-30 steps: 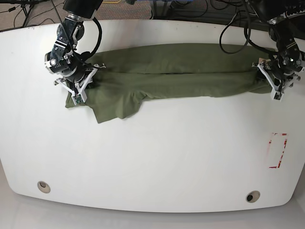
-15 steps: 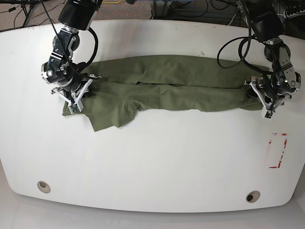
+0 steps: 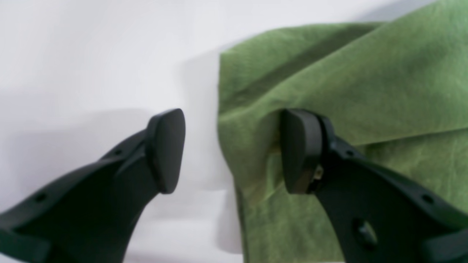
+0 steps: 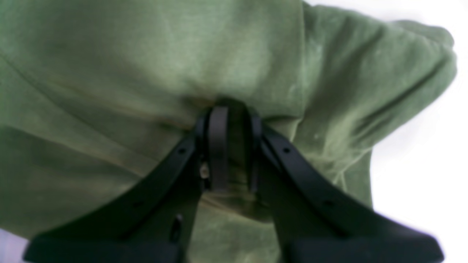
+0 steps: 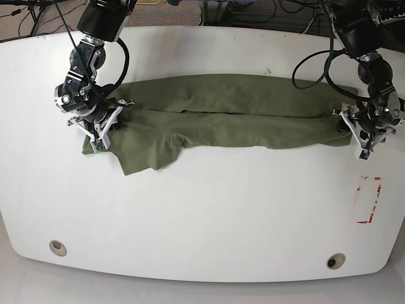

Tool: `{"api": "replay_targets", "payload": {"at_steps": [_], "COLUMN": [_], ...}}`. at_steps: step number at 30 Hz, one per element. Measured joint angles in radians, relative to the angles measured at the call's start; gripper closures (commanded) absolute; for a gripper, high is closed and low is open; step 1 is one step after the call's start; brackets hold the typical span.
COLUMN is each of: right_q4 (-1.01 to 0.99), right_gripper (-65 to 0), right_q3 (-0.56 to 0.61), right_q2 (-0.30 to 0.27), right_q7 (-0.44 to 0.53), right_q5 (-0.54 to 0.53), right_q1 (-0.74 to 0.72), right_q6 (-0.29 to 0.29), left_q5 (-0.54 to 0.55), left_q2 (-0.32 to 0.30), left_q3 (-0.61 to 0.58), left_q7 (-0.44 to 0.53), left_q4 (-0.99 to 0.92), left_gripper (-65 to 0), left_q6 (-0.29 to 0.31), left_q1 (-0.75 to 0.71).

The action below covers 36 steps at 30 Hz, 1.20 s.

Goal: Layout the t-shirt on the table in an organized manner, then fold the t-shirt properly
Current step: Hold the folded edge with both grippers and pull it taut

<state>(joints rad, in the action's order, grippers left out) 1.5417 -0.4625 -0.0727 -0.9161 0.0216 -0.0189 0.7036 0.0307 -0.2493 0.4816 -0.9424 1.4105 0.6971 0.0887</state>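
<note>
Since half a second ago the pincer at the right of the base view has slid a little further right and its fingers have stayed as far apart as before, while the shirt's long band has flattened slightly.

That left pincer [image 5: 366,128] now stands partly open at the shirt's right end. In its wrist view one finger [image 3: 166,149] hangs over the bare white surface [image 3: 91,65] and the other rests against the edge of the green cloth, with nothing clamped between them.

The right pincer [image 5: 100,133], at the left of the base view, is closed tight on a bunch of the t-shirt [image 5: 221,114]; its wrist view shows the fingers [image 4: 218,146] nearly together with a fold of cloth pinched between them.

The shirt lies as a long, rumpled, roughly doubled strip across the upper half of the surface, running from one pincer to the other, with a loose flap hanging down toward the lower left.

A red-and-white tape rectangle [image 5: 369,199] sits at the right, below the left pincer and well apart from the cloth. Two round holes [image 5: 57,247] lie near the bottom edge.
</note>
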Motion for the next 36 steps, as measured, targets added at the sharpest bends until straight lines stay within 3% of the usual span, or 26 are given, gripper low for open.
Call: {"api": "replay_targets", "payload": {"at_steps": [11, 15, 21, 30, 36], "right_q4": [0.0, 0.0, 0.0, 0.001, 0.001], "right_gripper": [-8.1, -8.1, -8.1, -8.1, -8.1], "right_q3": [0.0, 0.0, 0.0, 0.0, 0.0], "right_q2": [-0.008, -0.009, -0.009, -0.008, -0.006], "right_q7": [0.0, 0.0, 0.0, 0.0, 0.0], "right_q5": [0.0, -0.003, 0.0, 0.0, 0.0], "right_q1": [0.002, 0.002, 0.003, 0.002, 0.002], "right_q6": [0.0, 0.0, 0.0, 0.0, -0.001], "left_q5": [0.0, 0.016, 0.004, 0.022, 0.008], "left_q2": [-0.031, -0.042, -0.047, -0.006, 0.018], "left_q3": [-0.003, 0.001, 0.111, 0.105, 0.108], "left_q7": [-0.003, -0.065, -0.126, -0.158, -0.165], "left_q4": [-0.011, 0.009, 0.134, 0.127, 0.018], "left_gripper": [-38.3, -38.3, -38.3, -38.3, -38.3], "left_q6": [0.002, 0.004, 0.003, 0.003, 0.003], "left_q1": [-0.014, -0.019, 0.016, 0.114, 0.16]}}
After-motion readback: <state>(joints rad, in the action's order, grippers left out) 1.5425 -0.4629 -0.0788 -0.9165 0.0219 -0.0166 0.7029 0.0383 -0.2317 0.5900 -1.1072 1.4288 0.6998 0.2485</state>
